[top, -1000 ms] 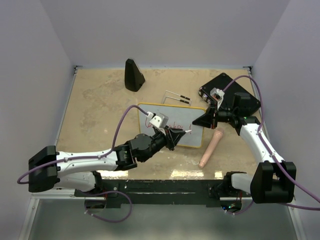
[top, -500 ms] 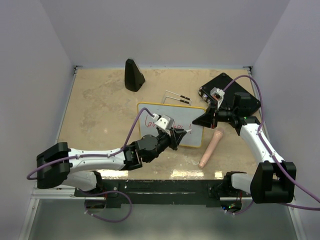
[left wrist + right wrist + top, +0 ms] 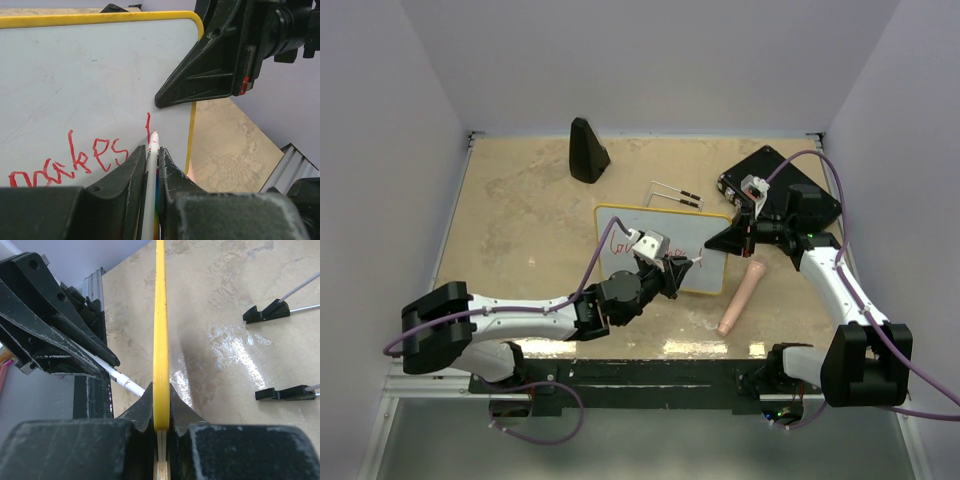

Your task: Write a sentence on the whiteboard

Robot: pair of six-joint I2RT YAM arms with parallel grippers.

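The whiteboard [image 3: 708, 232], white with a yellow rim, stands tilted up at the table's middle. My right gripper [image 3: 735, 237] is shut on its right edge; the right wrist view shows the yellow rim [image 3: 160, 315] edge-on between the jaws of that gripper [image 3: 160, 390]. My left gripper [image 3: 151, 150] is shut on a white marker [image 3: 151, 167]. The marker's tip touches the board [image 3: 75, 75] at a fresh red stroke, just right of the red cursive sentence [image 3: 75, 160] and below the right gripper [image 3: 210, 65]. The marker [image 3: 122, 379] also shows in the right wrist view.
A black cone [image 3: 587, 150] stands at the back. A wire stand [image 3: 675, 193] with two black feet [image 3: 267, 312] lies behind the board. A black case [image 3: 790, 195] sits at the back right. A pale pink cylinder [image 3: 740, 297] lies right of the board.
My left gripper has slid down the board with the marker, uncovering red writing at the board's left. The right arm has stayed still, holding the board's edge.
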